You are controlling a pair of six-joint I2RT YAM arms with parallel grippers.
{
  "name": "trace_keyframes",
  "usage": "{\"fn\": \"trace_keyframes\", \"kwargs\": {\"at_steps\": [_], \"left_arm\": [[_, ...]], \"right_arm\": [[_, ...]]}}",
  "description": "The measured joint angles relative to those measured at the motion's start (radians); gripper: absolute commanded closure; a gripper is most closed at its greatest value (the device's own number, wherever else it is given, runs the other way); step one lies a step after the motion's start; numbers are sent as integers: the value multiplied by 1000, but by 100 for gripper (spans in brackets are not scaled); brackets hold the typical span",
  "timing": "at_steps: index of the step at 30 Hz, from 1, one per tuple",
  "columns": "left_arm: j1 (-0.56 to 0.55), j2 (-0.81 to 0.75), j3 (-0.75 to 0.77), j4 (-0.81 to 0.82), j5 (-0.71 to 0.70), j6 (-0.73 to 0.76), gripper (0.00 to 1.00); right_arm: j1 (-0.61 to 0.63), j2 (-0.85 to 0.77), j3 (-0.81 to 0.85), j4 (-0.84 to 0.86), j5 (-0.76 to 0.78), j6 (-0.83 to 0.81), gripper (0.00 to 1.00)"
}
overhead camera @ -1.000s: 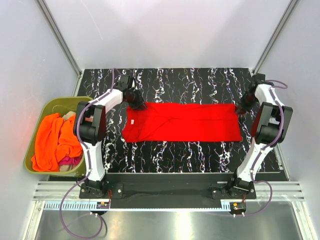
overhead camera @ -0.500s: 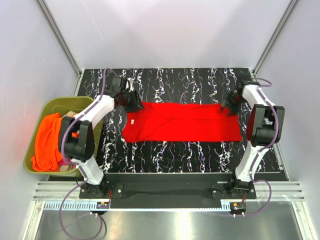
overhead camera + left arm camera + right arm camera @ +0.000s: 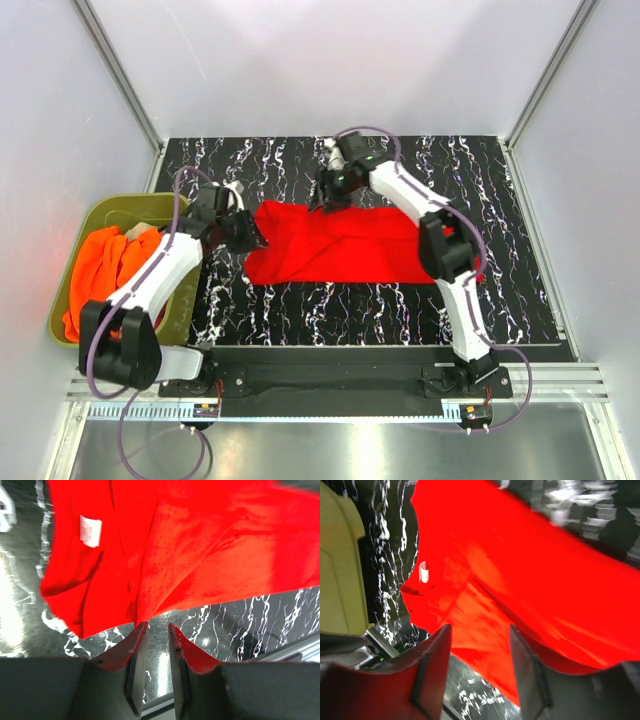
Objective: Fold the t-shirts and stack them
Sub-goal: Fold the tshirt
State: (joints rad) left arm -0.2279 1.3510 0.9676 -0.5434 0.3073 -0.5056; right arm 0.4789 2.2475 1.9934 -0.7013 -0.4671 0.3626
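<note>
**Across the cloth: right gripper (image 3: 333, 192) now at the far edge of the red t-shirt (image 3: 340, 250)**

In half a second the right gripper has swung from the shirt's right end to its far edge, left of centre. The left gripper (image 3: 243, 235) has drawn back from the far left corner to the left edge. The shirt lies much where it did, a long band across the middle of the black marbled table (image 3: 400, 160).

Nearest, at the left, the olive tub (image 3: 115, 208) holds a heaped orange t-shirt (image 3: 105, 275). Just past it the left gripper sits at the red shirt's left edge. Its wrist view shows the fingers (image 3: 125, 652) a narrow slit apart, with table visible between them. A point of cloth reaches one tip, but nothing is clamped. The white neck label (image 3: 91, 530) lies beyond. Farthest, the right gripper hangs over the far edge with its fingers (image 3: 432, 670) well apart. Cloth and table show in the gap, and nothing is gripped.
</note>
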Motion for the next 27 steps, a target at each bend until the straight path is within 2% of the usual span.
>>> {"fn": "trace_keyframes", "kwargs": {"at_steps": [5, 10, 14, 19, 27], "left_arm": [[56, -82, -43, 3, -9, 0, 73], [83, -100, -95, -1, -16, 1, 73], [86, -101, -111, -1, -13, 3, 72], [87, -97, -154, 21, 27, 4, 64], [87, -53, -179, 28, 76, 3, 64]], "right_arm": [[87, 146, 119, -3, -5, 26, 50], [146, 257, 250, -36, 37, 36, 52], [174, 292, 310, -63, 82, 13, 52], [189, 314, 340, -90, 121, -33, 55], [192, 322, 342, -117, 145, -98, 57]]}}
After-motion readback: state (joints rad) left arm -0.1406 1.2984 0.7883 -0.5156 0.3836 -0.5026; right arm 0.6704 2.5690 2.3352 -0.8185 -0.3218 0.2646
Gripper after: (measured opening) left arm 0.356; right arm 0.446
